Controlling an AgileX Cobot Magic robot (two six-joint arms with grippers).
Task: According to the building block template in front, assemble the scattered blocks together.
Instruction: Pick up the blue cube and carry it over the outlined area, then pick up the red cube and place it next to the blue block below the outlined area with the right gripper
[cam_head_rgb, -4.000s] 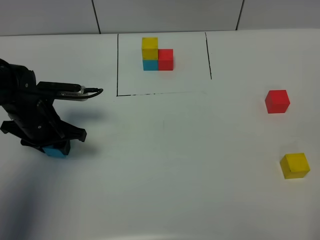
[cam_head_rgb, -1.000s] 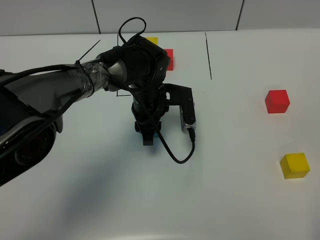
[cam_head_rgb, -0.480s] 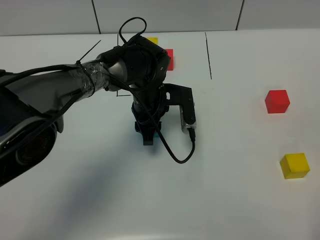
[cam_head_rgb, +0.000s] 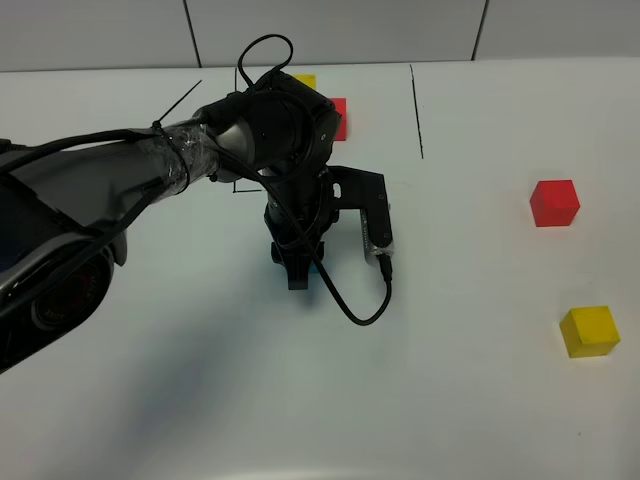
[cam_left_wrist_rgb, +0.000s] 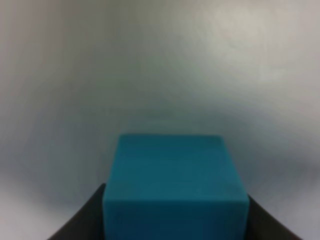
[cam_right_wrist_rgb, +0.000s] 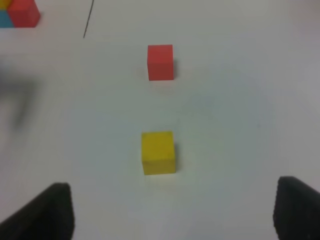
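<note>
Gripping the blue cube (cam_left_wrist_rgb: 172, 182), your left end effector (cam_left_wrist_rgb: 173, 222) nearly hides it overhead; only the wrist view shows it whole.

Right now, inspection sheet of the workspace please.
Surface: white table, black lines drawn at the far side.
Job's things: template partly hidden behind the left arm; red cube and yellow cube loose on the right, apart; blue cube mid-table in the left gripper.
Clutter: nothing seen.
Grippers: left gripper shut on blue cube; right gripper open, empty.
Cables: black cable loops off the left arm's wrist.
Surroundings: tiled wall behind.
</note>
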